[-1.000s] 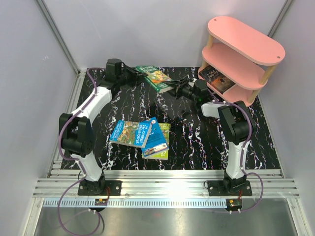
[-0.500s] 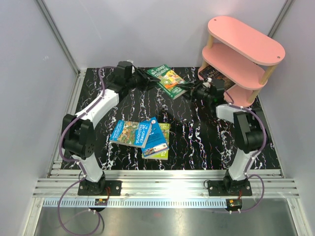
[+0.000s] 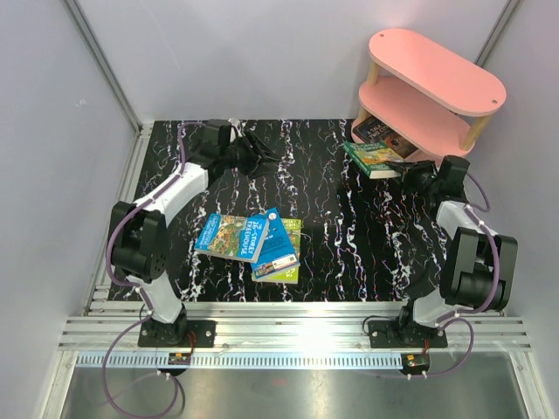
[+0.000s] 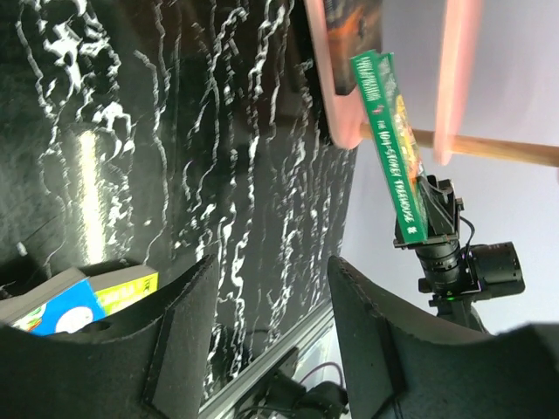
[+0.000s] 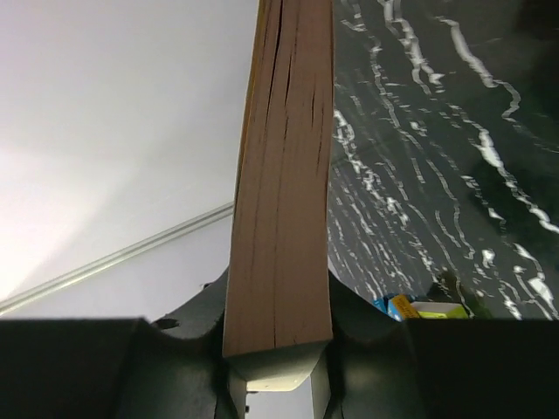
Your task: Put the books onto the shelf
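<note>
The right gripper [image 3: 412,175] is clamped on the green book [image 3: 371,159], cover up, right at the front of the shelf [image 3: 437,70] by its lowest tier. A dark book [image 3: 384,133] lies on that tier. The left gripper [image 3: 266,157] hangs well left of the shelf, jaws apart and empty. Three more books [image 3: 253,240] lie piled on the mat [image 3: 349,244], well away from the shelf.

**A:** Anything you can actually read in there?

**B:** Yes. The blue book [image 3: 254,234] on the mat looks like it says "STOREY TREEHOUSE". The green book [image 4: 395,148] has spine lettering, and it says "THE 104-STOREY TREEHOUSE".
</note>
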Robot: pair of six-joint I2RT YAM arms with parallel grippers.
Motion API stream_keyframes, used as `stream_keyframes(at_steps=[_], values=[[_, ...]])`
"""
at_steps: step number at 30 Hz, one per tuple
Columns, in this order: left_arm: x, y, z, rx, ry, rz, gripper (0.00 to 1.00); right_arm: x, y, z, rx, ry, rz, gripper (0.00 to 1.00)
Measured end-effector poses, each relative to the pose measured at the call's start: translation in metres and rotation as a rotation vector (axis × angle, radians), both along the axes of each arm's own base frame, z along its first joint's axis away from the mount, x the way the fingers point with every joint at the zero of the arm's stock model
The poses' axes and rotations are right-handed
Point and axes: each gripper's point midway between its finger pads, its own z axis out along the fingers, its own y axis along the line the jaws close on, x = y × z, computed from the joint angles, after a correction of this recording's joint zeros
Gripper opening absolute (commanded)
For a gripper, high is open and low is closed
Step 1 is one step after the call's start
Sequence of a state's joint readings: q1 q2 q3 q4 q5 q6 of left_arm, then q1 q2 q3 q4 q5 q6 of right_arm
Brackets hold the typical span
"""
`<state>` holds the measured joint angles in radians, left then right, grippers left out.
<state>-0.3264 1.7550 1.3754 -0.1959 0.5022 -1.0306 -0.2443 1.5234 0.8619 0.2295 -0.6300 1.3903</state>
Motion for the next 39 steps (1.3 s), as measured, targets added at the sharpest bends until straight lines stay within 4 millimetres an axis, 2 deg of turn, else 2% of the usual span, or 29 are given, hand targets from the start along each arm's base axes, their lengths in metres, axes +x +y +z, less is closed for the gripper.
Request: stream_keyframes(at_steps=[3,9,14,20,25,28,30,34,37,39], values=[[-0.002,0.0,-0.002,0.004,0.002,-0.013,0.54,-0.003,-0.007,-0.012,-0.021,0.038,-0.021,0.0],[-0.005,0.0,-0.005,0.008,0.003,-0.023,0.52,-0.001,-0.017,-0.015,-0.052,0.02,-0.052,0.0],[-0.008,0.001,-0.01,0.022,0.013,-0.029,0.52,-0.002,-0.02,-0.025,-0.07,0.018,-0.071,0.0],[-0.009,0.0,-0.015,0.045,0.02,-0.044,0.52,0.019,-0.034,-0.05,-0.082,0.011,-0.125,0.0],[0.004,-0.017,-0.018,0.043,0.012,-0.063,0.53,0.041,-0.043,-0.073,-0.068,0.024,-0.138,0.0],[0.023,-0.044,-0.019,0.027,0.001,-0.091,0.53,0.06,-0.049,-0.071,-0.068,-0.009,-0.141,0.0],[0.043,-0.07,-0.016,0.006,-0.021,-0.117,0.54,0.068,-0.052,-0.071,-0.065,-0.025,-0.145,0.0],[0.084,-0.135,-0.002,-0.09,-0.104,-0.178,0.55,0.078,-0.055,-0.08,-0.047,-0.034,-0.136,0.0],[0.093,-0.176,-0.004,-0.183,-0.126,-0.216,0.6,0.083,-0.056,-0.088,-0.035,-0.03,-0.119,0.0],[0.093,-0.198,-0.014,-0.248,-0.12,-0.234,0.61,0.086,-0.058,-0.09,-0.03,-0.036,-0.108,0.0]])
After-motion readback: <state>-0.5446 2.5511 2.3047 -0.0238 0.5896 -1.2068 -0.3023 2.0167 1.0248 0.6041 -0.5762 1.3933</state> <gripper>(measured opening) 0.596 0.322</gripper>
